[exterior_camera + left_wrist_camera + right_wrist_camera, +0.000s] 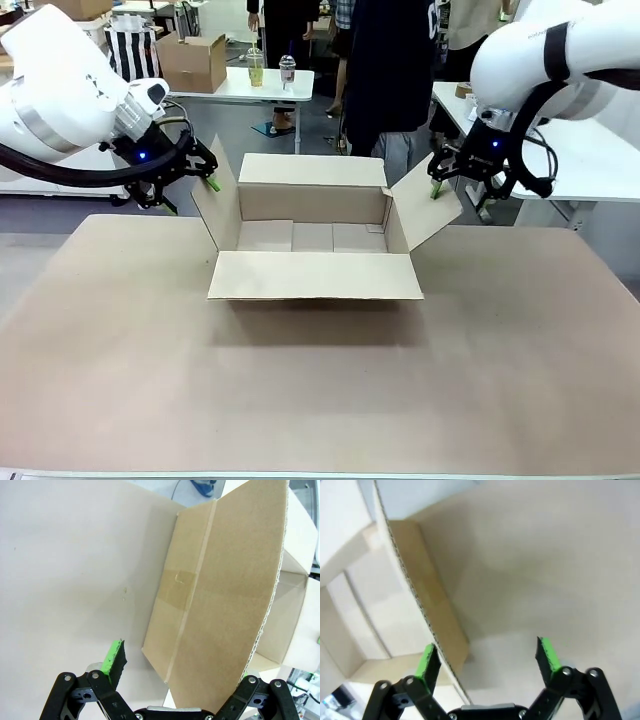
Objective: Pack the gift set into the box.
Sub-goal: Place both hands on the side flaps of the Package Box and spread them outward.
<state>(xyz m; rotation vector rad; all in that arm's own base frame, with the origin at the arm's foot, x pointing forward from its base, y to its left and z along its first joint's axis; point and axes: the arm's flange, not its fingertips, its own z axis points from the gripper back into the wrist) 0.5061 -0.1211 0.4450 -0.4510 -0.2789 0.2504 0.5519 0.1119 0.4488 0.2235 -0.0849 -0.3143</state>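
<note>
The box (313, 238), a shallow brown carton, stands open at the middle of the table with all four flaps spread. My left gripper (205, 172) is open at the upper edge of the left flap (235, 580). In the left wrist view one green pad (114, 660) shows and the other fingertip is hidden behind that flap. My right gripper (437, 183) is open astride the right flap (412, 575), whose corrugated edge runs close to one of its fingers (427, 662). The box's inside looks bare. The gift set is out of view.
The brown table top (320, 400) stretches in front of the box. Behind it a white table carries a smaller carton (192, 62) and two bottles (256, 68). People stand at the far side, and another white table (590, 160) is at the right.
</note>
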